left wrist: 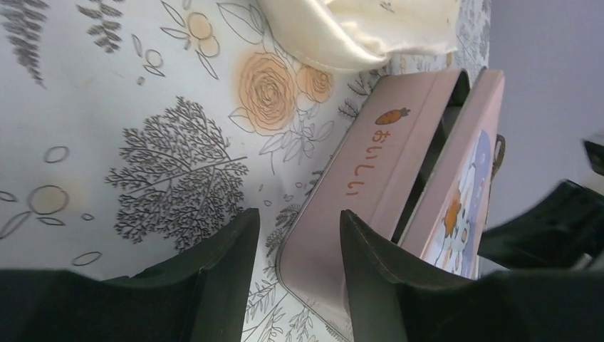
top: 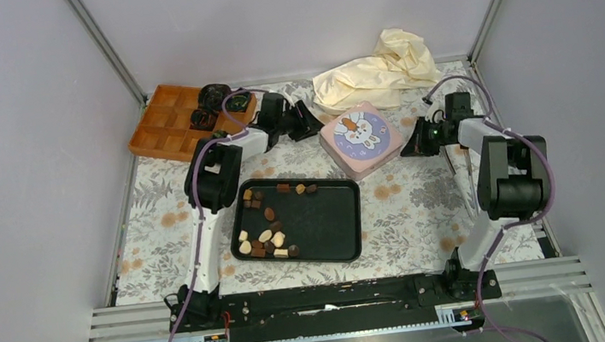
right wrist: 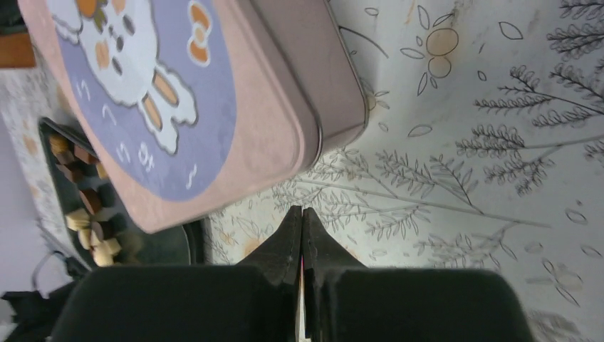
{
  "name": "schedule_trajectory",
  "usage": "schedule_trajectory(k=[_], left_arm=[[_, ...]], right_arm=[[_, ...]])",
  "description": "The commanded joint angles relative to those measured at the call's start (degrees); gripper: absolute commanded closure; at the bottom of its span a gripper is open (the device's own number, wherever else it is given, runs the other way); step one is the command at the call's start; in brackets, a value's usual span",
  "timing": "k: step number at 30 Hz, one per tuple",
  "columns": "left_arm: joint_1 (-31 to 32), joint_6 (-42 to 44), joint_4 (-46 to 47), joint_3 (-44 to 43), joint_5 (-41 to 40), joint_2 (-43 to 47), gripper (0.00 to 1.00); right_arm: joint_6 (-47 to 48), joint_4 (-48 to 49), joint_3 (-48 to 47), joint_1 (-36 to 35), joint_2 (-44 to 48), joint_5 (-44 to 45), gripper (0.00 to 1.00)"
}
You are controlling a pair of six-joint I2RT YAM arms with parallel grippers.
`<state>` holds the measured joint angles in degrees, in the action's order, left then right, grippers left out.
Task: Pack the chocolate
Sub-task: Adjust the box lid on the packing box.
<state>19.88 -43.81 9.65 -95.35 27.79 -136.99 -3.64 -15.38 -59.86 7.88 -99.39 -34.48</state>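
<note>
The chocolate (top: 267, 227) lies as several small brown and cream pieces on the left half of a black tray (top: 331, 228). In the right wrist view the chocolate (right wrist: 85, 221) shows at the left edge. Behind the tray sits a pink tin (top: 360, 139) with a rabbit lid (right wrist: 142, 92). In the left wrist view the lid (left wrist: 456, 199) stands ajar from the tin's base (left wrist: 384, 164). My left gripper (top: 308, 120) is at the tin's left side, open (left wrist: 299, 211), with the base's corner between its fingers. My right gripper (top: 411, 148) is just right of the tin, shut (right wrist: 302, 209) and empty.
An orange divided tray (top: 158, 123) at the back left holds crumpled black paper cups (top: 213, 95). A cream cloth (top: 382, 71) lies bunched at the back, right behind the tin. The flowered tablecloth (top: 424, 209) covers the table between the grey walls.
</note>
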Motion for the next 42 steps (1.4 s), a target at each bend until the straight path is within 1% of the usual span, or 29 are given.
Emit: schedule_trajectory(k=[1, 7, 11, 16, 19, 23, 28, 30, 32, 33, 34, 36, 37, 38, 40, 42], left_arm=[[0.33, -0.44, 5.24, 4.06, 3.92, 1.37, 0.46], [0.98, 0.41, 8.54, 11.16, 6.39, 4.88, 0.46], [1.69, 0.61, 10.62, 16.04, 6.89, 7.65, 0.46], [2.88, -1.51, 14.42, 21.83, 6.79, 10.71, 0.46], [3.41, -2.99, 14.96, 24.65, 5.68, 12.13, 0.46], [3.12, -4.25, 14.43, 27.95, 2.67, 14.0, 0.45], [1.49, -4.61, 12.24, 29.59, 0.28, 15.63, 0.44], [0.96, -4.55, 12.04, 30.25, -0.24, 16.85, 0.42], [0.38, -4.53, 12.76, 31.07, -0.73, 19.15, 0.39], [0.08, -4.53, 13.51, 31.45, -0.74, 20.12, 0.37], [-0.12, -4.6, 14.43, 31.67, -0.8, 21.07, 0.35], [-0.5, -4.74, 16.47, 31.64, -0.42, 22.36, 0.28], [-0.6, -5.14, 17.66, 31.3, 0.21, 22.51, 0.24], [-0.7, -5.74, 18.92, 30.59, 1.2, 22.36, 0.21], [-0.72, -6.93, 20.0, 28.54, 3.03, 20.96, 0.18], [-0.64, -7.45, 19.32, 25.89, 4.28, 19.01, 0.16]], right_arm=[[-8.4, 4.27, -4.28, -0.83, -5.22, -5.08, 1.0], [-5.34, -1.97, -12.07, -3.31, -10.1, -0.81, 1.0], [-1.66, -6.74, -17.65, -3.95, -12.72, 1.04, 1.0], [2.3, -11.08, -23.42, -4.3, -16.22, 1.95, 1.0], [4.88, -13.22, -25.53, -4.28, -17.67, 4.02, 1.0], [8.44, -15.47, -25.48, -3.41, -16.75, 7.48, 1.0], [13.56, -16.57, -21.51, -1.71, -12.82, 9.44, 1.0], [15.29, -16.28, -20.26, -0.27, -10.68, 7.43, 1.0], [16.62, -15.26, -19.29, 1.11, -8.2, 2.18, 0.98], [17.17, -14.5, -18.9, 1.46, -7.04, -0.31, 0.96], [17.71, -13.85, -18.77, 1.59, -6.04, -2.96, 0.93], [16.19, -11.51, -18.26, 1.57, -4.78, -7.88, 0.8], [14.35, -10.25, -18.12, 1.61, -4.66, -10.64, 0.72], [11.91, -8.84, -17.99, 1.61, -4.96, -13.43, 0.63], [5.37, -5.18, -17.58, 1.61, -6.26, -18.61, 0.5], [-2.39, -0.41, -16.19, 1.57, -7.78, -20.89, 0.43]])
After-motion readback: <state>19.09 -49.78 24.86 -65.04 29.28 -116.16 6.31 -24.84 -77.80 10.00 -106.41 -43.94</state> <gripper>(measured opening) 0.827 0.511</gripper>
